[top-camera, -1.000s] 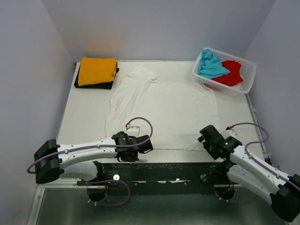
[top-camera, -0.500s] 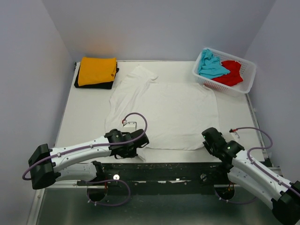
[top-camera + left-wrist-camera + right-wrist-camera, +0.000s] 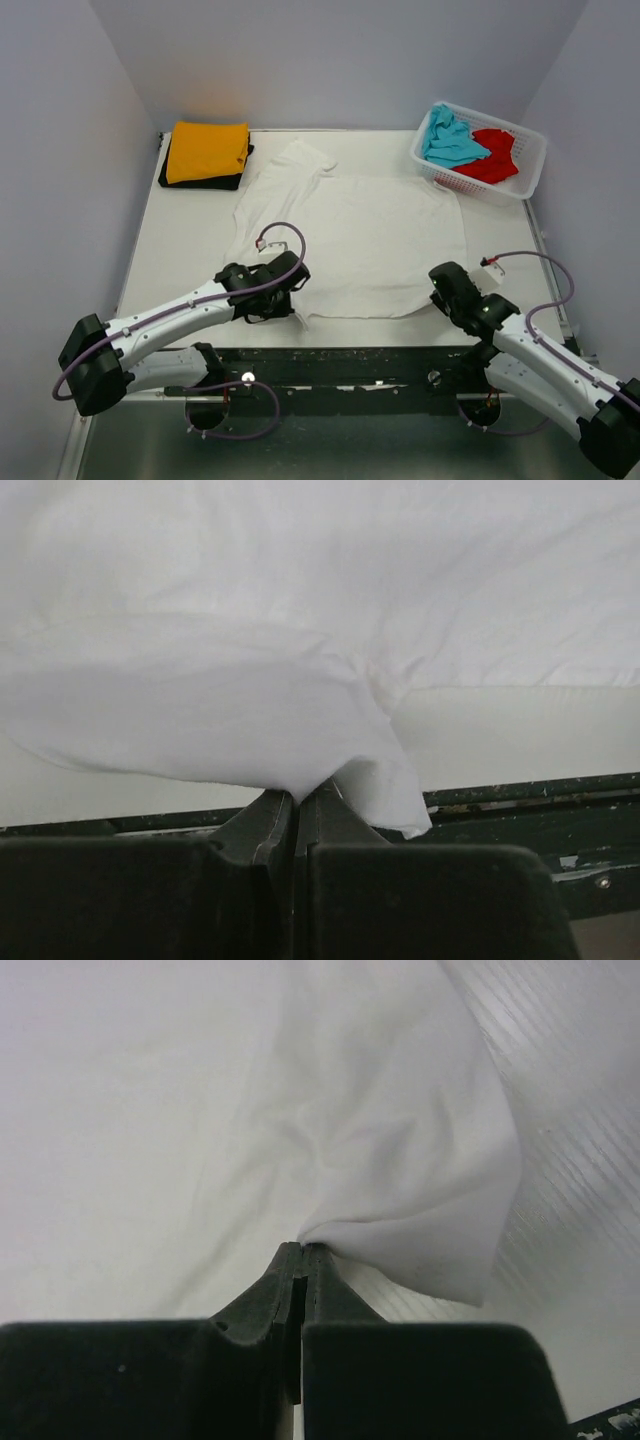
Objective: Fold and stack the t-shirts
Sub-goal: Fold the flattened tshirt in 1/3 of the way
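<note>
A white t-shirt [image 3: 350, 235] lies spread over the middle of the table. My left gripper [image 3: 292, 300] is shut on its near sleeve, and the cloth [image 3: 250, 710] bunches up from the pinched fingertips. Over at the near right hem corner, my right gripper [image 3: 437, 283] is shut on the fabric, and a fold of the white t-shirt [image 3: 420, 1200] rises from the closed tips [image 3: 302, 1252]. A folded orange-yellow t-shirt [image 3: 208, 150] rests on a folded black t-shirt [image 3: 235, 180] at the back left. The turquoise t-shirt [image 3: 450, 140] and red t-shirt [image 3: 492, 155] sit crumpled in a basket.
The white lattice basket [image 3: 530, 175] stands at the back right corner. A dark rail [image 3: 350, 365] runs along the table's near edge between the arm bases. Grey walls close in on three sides.
My right gripper went from open to shut on the shirt's near right corner. The left arm moved away from the near edge with the near sleeve, drawing it in.
</note>
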### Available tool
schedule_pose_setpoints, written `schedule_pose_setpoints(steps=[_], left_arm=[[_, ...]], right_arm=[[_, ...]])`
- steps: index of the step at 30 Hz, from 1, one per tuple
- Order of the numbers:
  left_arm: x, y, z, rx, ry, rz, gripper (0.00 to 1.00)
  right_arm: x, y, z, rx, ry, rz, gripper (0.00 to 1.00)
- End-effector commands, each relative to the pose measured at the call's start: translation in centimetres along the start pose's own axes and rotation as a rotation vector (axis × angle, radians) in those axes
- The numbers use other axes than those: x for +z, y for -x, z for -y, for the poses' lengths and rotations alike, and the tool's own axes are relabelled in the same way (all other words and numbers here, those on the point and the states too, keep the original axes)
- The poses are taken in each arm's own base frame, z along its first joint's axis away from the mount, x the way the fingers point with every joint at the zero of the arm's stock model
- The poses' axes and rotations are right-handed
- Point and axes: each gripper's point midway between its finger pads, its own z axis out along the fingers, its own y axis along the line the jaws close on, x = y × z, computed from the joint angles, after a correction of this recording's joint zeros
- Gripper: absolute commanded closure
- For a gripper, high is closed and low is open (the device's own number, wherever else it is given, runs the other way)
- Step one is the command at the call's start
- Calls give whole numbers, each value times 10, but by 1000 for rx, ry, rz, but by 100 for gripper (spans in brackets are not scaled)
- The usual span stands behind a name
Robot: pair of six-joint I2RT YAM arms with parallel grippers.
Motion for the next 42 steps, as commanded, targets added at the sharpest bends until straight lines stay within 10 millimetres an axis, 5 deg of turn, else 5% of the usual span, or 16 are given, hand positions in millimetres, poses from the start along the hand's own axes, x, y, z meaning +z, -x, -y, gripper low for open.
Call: schedule_pose_setpoints(steps=[1, 8, 21, 29, 35, 38, 42], left_arm=[[-5, 39, 17, -21, -79, 73, 100], [1, 96, 11, -62, -37, 149, 100], [6, 187, -6, -46, 83, 308, 100], [21, 227, -8, -9, 114, 351, 100], [56, 256, -9, 10, 128, 328, 99], [71, 268, -22, -22, 204, 304, 64], [63, 291, -20, -60, 175, 320, 12]], right_arm=[[-2, 33, -35, -70, 52, 124, 99], [2, 66, -63, -152, 6, 256, 99], [17, 95, -113, -189, 9, 379, 99], [53, 96, -125, -215, -41, 338, 99], [86, 98, -129, -188, -77, 314, 99], [103, 105, -130, -181, -121, 319, 87], [124, 116, -139, -179, -127, 249, 48]])
